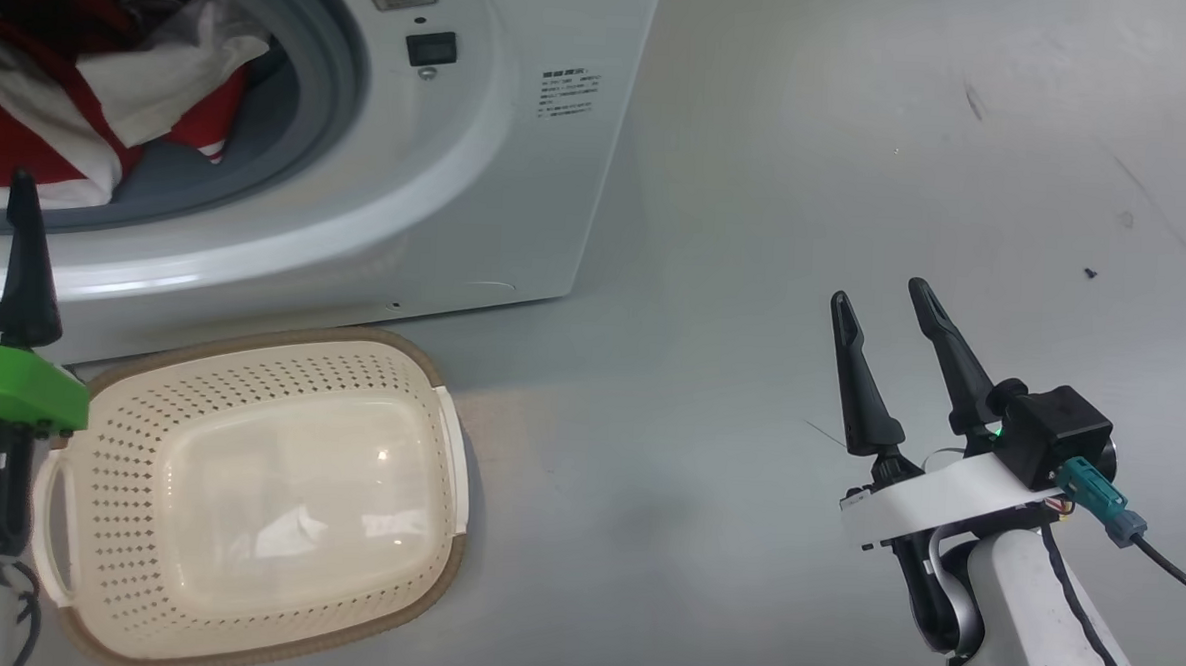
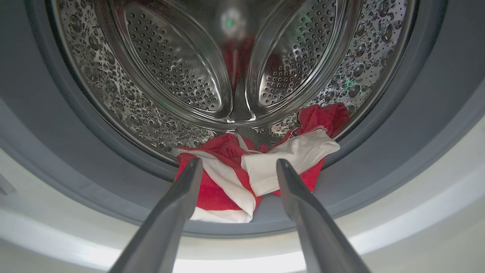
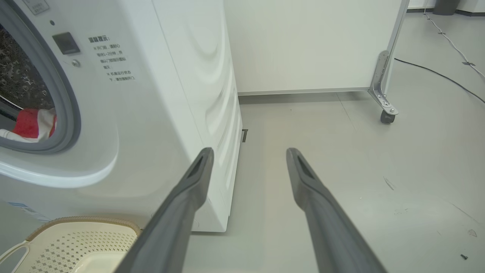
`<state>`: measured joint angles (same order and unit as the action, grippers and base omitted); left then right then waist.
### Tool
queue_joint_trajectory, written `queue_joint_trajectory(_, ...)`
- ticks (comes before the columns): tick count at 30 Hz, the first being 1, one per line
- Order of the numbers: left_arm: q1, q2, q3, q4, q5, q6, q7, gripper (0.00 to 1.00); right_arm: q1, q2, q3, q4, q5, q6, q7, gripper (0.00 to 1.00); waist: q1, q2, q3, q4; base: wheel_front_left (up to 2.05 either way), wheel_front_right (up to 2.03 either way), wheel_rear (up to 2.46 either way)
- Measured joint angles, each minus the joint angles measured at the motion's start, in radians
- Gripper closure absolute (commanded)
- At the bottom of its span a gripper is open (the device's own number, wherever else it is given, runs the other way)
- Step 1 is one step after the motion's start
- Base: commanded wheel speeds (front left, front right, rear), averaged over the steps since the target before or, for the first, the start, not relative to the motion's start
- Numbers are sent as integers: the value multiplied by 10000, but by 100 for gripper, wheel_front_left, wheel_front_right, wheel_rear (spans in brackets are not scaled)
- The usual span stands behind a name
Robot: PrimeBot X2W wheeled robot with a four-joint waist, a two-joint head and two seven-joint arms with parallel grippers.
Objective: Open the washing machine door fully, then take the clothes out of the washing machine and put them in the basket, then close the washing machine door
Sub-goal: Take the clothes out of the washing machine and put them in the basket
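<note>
The white washing machine [image 1: 520,170] stands at the upper left with its mouth uncovered; the washing machine door is out of view. Red and white clothes [image 2: 235,182] lie at the front of the steel drum [image 2: 170,76] and droop over the grey seal [image 2: 75,159]. My left gripper [image 2: 237,163] is open just in front of them, fingertips pointing at the pile, nothing between them. One of its fingers [image 1: 25,268] rises at the machine's front. The cream basket [image 1: 265,499] sits empty on the floor below the opening. My right gripper [image 1: 890,296] hangs open over bare floor to the right.
Grey floor stretches to the right of the machine. A white panel [image 3: 310,45] on a caster wheel [image 3: 386,115] stands behind, with a black cable [image 3: 439,76] running across the floor beyond it. The basket [image 3: 75,242] touches the machine's base.
</note>
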<state>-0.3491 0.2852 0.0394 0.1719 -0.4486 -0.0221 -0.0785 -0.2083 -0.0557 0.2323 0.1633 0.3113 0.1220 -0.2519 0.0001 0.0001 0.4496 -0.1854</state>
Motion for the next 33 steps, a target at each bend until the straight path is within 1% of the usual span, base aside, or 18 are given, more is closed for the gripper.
queue_joint_trajectory(6, -805, 205, 75, 629, -159, 144, 815, 0, -115, 19, 2, -15, 36, 0, 0, 0, 0, 0, 390, -416, 0, 0, 0)
queue_joint_trajectory(10, -1384, 500, 119, 1003, -144, 339, 1290, 0, -208, 38, -6, -98, 52, 0, 0, 0, 0, 0, 655, -608, 0, 0, 0)
queue_joint_trajectory(15, -2054, 834, 115, 1561, -19, 437, 1770, 0, -405, 73, 13, -155, 117, 0, -2, 0, 0, 0, 958, -796, 0, 0, 0)
queue_joint_trajectory(20, -2499, 1174, 6, 2148, 151, 445, 2109, 0, -547, 82, 46, -188, 163, -2, -2, 0, 0, 0, 1184, -962, 0, 0, 0)
queue_joint_trajectory(27, -2995, 1181, -155, 3014, 311, 447, 2514, 0, -554, 94, 75, -221, 393, -10, -2, 0, 0, 0, 1345, -1067, 0, 0, 0)
queue_joint_trajectory(29, -3125, 1181, -153, 3200, 318, 535, 2627, 0, -561, 96, 90, -226, 449, -12, -2, 0, 0, 0, 1376, -1086, 0, 0, 0)
queue_joint_trajectory(33, -3456, 1185, -134, 3549, 360, 537, 2654, 0, -628, 102, 123, -234, 491, -15, -2, 0, 0, 0, 1432, -1118, 0, 0, 0)
